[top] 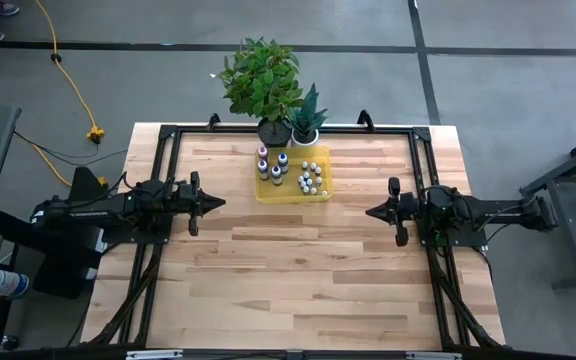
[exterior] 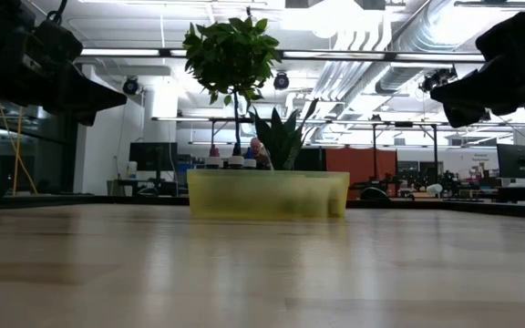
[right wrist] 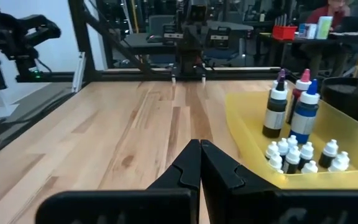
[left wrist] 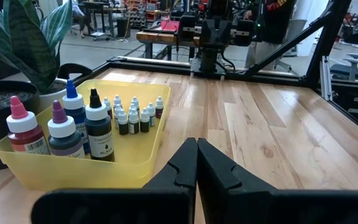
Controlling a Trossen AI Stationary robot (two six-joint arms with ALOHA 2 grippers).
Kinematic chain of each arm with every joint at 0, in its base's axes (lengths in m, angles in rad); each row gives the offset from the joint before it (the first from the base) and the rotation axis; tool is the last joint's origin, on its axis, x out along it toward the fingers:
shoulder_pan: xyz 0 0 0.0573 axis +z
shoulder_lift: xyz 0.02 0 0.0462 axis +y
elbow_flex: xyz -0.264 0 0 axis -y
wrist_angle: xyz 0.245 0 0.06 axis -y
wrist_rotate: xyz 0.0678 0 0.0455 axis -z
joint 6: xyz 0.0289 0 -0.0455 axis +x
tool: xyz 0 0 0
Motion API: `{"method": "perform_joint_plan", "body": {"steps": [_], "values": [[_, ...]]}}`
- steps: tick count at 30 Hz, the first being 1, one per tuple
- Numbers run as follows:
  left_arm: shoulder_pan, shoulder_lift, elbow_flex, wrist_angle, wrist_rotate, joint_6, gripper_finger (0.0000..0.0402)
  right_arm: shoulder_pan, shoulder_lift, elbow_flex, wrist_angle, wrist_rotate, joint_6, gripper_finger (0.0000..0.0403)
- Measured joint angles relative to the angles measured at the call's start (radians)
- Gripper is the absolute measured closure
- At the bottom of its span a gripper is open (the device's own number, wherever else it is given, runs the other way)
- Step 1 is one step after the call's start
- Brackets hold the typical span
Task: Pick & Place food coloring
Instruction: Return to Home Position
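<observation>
With the food coloring bottles (top: 290,168) gathered in the yellow tray (top: 288,193) at the far middle of the table (top: 298,280), the left gripper (top: 218,202) and right gripper (top: 371,211), both pressed together and empty, are best drawn back level, clear of the tray.

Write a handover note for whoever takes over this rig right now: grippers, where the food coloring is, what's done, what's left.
Left gripper: shut, empty, held above the table's left side.
Right gripper: shut, empty, above the right side.
Food coloring: four large bottles and the small bottles all stand in the yellow tray, in front of the plant pots.
Done: no bottle shows loose on the table.
Left: probably nothing to pick; just check both arms are parked.
</observation>
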Motion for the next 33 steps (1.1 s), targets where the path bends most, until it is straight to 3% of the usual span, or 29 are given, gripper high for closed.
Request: {"method": "perform_joint_plan", "body": {"steps": [13, 33], "values": [[0.000, 0.000, 0.000, 0.000, 0.000, 0.000, 0.0401, 0.000, -0.002, 0.000, -0.006, 0.088, 0.018, 0.0403], [0.000, 0.000, 0.000, 0.000, 0.000, 0.000, 0.0401, 0.000, -0.002, 0.000, -0.006, 0.081, 0.018, 0.0402]]}}
